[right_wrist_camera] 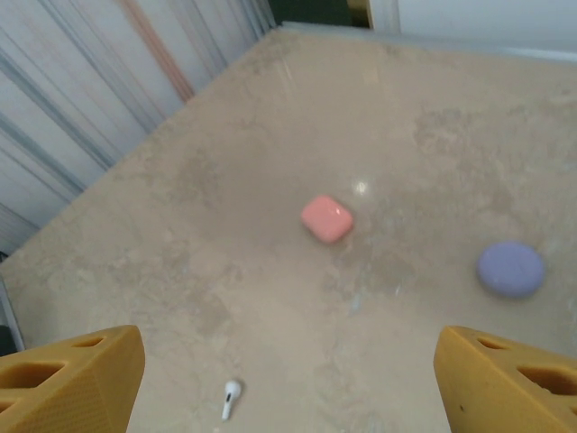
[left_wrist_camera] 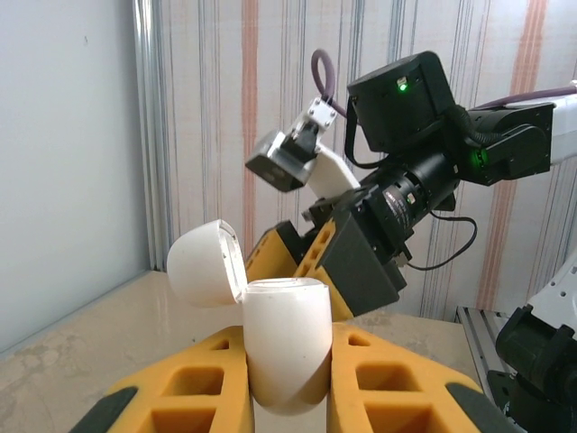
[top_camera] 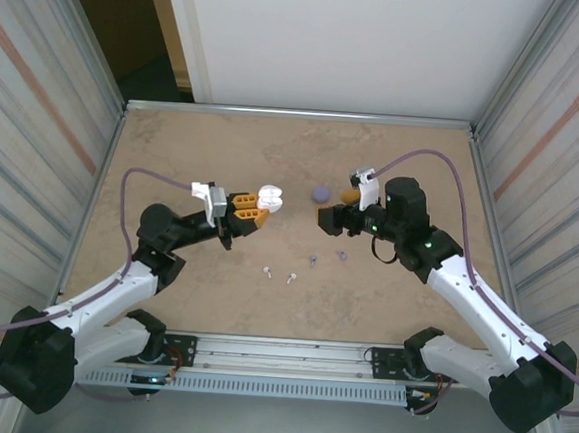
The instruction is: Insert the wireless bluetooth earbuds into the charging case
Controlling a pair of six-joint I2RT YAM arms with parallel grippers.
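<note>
on the marbled beige table [right_wrist_camera: 225, 180] a tiny white stemmed earbud [right_wrist_camera: 231, 399] lies near the right gripper [right_wrist_camera: 293, 377], whose fingers [right_wrist_camera: 81, 374] stand apart, best pinched by its stem for the open white pebble-shaped case [left_wrist_camera: 284, 338] clamped in the left gripper [left_wrist_camera: 287, 401].

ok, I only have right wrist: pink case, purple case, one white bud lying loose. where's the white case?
Observer: Clamped in the left tool.
Operator: lid state?
Observer: The white case has its lid swung open to one side, clear in the left wrist view.
Operator: other buds?
Observer: Top view shows two white earbuds close together, and two purple earbuds nearer the right arm.
</note>
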